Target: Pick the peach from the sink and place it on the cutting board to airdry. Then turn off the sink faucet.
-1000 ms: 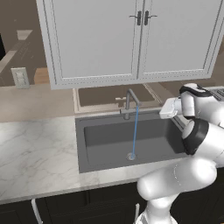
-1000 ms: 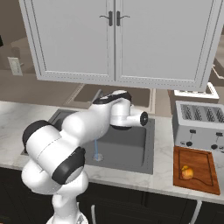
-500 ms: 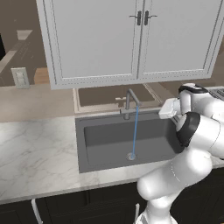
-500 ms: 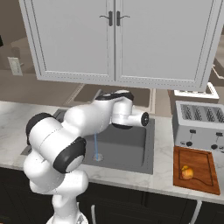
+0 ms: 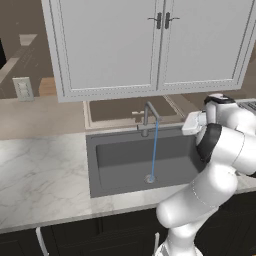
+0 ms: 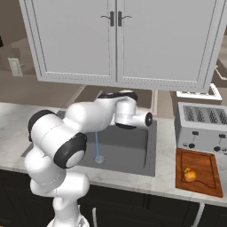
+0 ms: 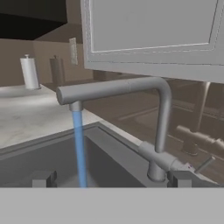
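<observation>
The marble tabletop (image 5: 45, 170) is carrying the dark sink (image 5: 125, 160), where a blue stream is running from the sink faucet (image 7: 148, 113) onto the drain. The cutting board (image 6: 198, 173) is lying on the tabletop just in front of the silver toaster (image 6: 201, 126), with the peach (image 6: 189, 175) resting on it. The tool (image 7: 111, 178) is hovering close before the faucet, its fingertips (image 7: 43, 178) standing wide apart, gripping nothing.
</observation>
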{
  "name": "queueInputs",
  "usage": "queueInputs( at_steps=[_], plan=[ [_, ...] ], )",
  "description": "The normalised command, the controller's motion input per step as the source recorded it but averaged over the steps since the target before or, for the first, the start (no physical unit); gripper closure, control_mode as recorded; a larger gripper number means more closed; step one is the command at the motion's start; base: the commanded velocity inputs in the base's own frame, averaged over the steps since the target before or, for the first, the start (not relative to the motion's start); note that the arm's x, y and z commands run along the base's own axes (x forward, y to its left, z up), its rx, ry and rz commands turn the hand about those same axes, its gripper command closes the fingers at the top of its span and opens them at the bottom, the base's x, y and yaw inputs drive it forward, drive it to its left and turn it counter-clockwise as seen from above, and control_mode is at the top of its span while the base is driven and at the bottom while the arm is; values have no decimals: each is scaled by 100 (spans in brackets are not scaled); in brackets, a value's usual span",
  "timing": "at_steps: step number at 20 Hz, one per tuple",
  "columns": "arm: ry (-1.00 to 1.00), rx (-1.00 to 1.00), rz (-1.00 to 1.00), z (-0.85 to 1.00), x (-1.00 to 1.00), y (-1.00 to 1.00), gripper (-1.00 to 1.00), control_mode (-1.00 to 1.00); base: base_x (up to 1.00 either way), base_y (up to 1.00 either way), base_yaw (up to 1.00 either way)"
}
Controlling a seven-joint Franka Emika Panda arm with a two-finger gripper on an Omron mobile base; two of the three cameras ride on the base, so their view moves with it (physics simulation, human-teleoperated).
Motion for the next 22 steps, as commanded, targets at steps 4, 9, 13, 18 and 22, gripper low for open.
queueInputs(
  at_steps=[4,9,13,18,22],
  plan=[
    [0,0,3,0,7,0,-100,-100,0,0,0],
    [0,0,1,0,7,0,-100,-100,0,0,0],
    [0,0,1,-3,10,0,-100,-100,0,0,0],
    [0,0,0,-7,16,0,-100,-100,0,0,0],
    [0,0,0,-8,19,0,-100,-100,0,0,0]
  ],
)
